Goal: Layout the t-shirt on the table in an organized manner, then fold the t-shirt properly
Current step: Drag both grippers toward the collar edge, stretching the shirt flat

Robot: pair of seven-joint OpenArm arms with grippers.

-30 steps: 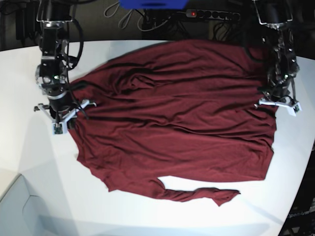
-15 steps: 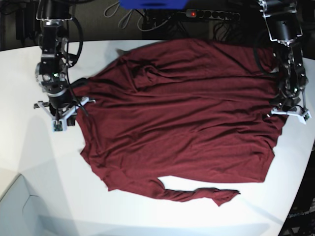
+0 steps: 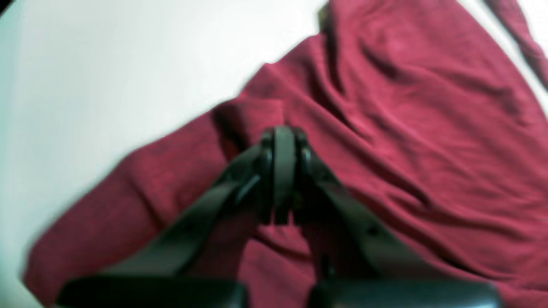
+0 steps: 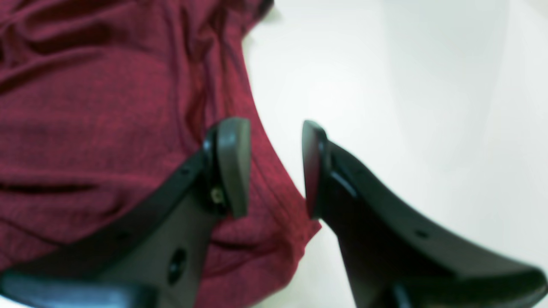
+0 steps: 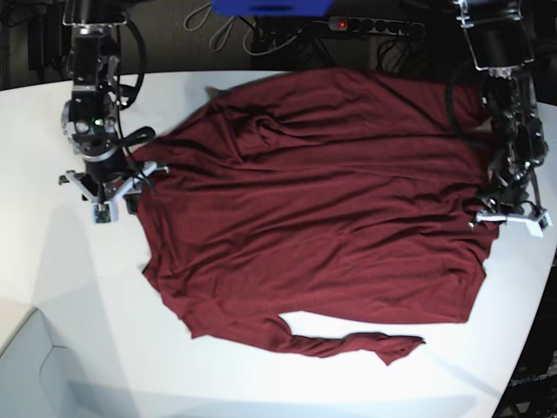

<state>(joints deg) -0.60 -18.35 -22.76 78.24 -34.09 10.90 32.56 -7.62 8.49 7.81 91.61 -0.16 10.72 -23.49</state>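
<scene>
The dark maroon t-shirt lies spread and wrinkled across the white table, one sleeve trailing along its near edge. At the shirt's right side my left gripper is shut. In the left wrist view the left gripper has its jaws pressed together on a raised fold of the t-shirt. My right gripper is at the shirt's left edge. Seen from the right wrist, the right gripper stands open, one finger over the t-shirt and the other over bare table.
Behind the table lie a black power strip with a red light, loose cables and a blue object. The table's curved edge runs at the near left, and the shirt's left side lies close to the table's right edge.
My left gripper has pulled the shirt's right side rightward and a little nearer. The shirt's left edge slid right, and my right gripper opened and shifted slightly.
</scene>
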